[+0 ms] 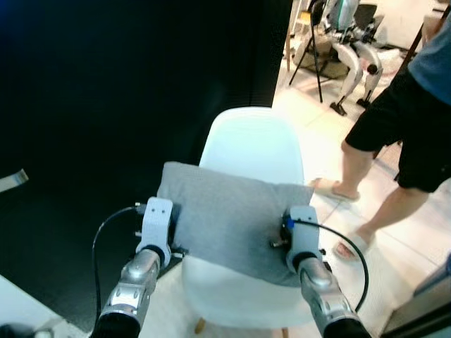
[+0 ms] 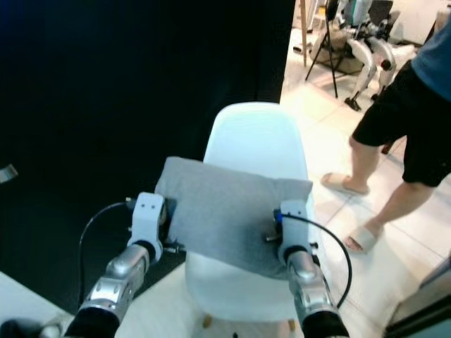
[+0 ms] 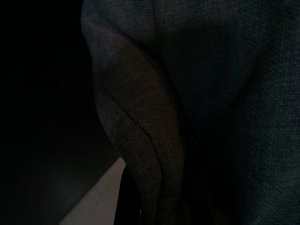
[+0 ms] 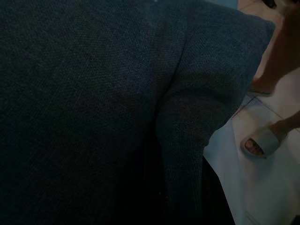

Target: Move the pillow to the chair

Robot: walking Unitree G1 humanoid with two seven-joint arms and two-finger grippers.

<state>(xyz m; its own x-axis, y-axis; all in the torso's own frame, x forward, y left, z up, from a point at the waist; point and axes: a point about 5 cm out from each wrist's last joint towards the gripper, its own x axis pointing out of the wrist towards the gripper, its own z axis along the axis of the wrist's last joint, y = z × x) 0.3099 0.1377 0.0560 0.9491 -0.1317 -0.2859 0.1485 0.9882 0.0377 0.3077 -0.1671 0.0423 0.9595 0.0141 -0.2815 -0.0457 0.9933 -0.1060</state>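
Note:
A grey pillow [image 1: 225,218] hangs flat over the seat of a white shell chair [image 1: 254,144], held from both short sides. My left gripper [image 1: 175,229] clamps the pillow's left edge and my right gripper [image 1: 282,239] clamps its right edge. Both are shut on it, with the fingers buried in the cloth. The left wrist view has a pinched fold of the grey pillow cloth [image 3: 140,140] close up. The right wrist view has the bunched pillow corner [image 4: 197,108] with the white chair seat [image 4: 220,154] under it.
A black wall or curtain [image 1: 141,84] rises to the left and behind the chair. A person in black shorts and sandals [image 1: 402,134] stands close on the right on the pale tiled floor. Another robot's legs and a tripod [image 1: 352,56] stand at the back right.

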